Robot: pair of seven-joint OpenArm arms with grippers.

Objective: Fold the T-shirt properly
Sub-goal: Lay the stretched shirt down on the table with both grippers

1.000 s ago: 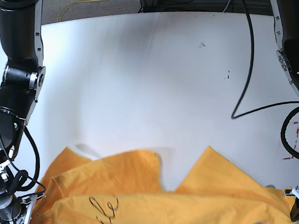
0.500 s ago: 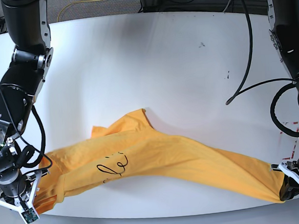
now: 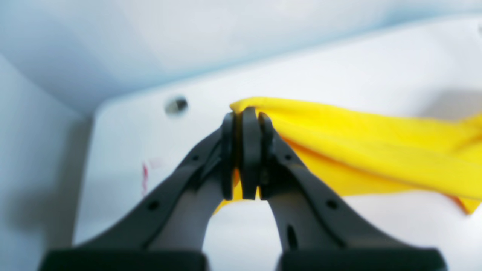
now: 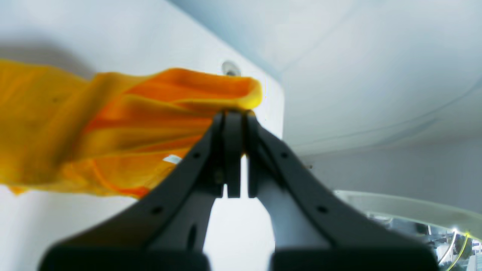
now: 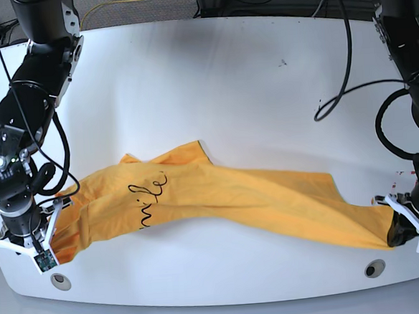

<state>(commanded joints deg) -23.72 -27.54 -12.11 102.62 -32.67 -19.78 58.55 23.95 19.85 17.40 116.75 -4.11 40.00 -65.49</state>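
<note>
The orange-yellow T-shirt (image 5: 227, 199) hangs stretched between my two arms, low over the white table (image 5: 212, 92), with black cursive lettering showing near its left part. My left gripper (image 5: 400, 231) is shut on the shirt's right end; in the left wrist view its fingers (image 3: 244, 150) pinch a yellow fold (image 3: 357, 150). My right gripper (image 5: 54, 243) is shut on the shirt's left end; in the right wrist view the jaws (image 4: 231, 150) clamp a bunched edge of the T-shirt (image 4: 113, 128).
The white table's front edge (image 5: 205, 297) has two round holes, one near each front corner (image 5: 59, 281) (image 5: 374, 268). Black cables (image 5: 343, 68) hang over the table's right side. Red marks (image 5: 405, 179) lie by the right arm.
Both arms have lowered and carried the T-shirt farther from the front edge. The cloth is pulled out longer and flatter, and the lettering now shows higher up.
</note>
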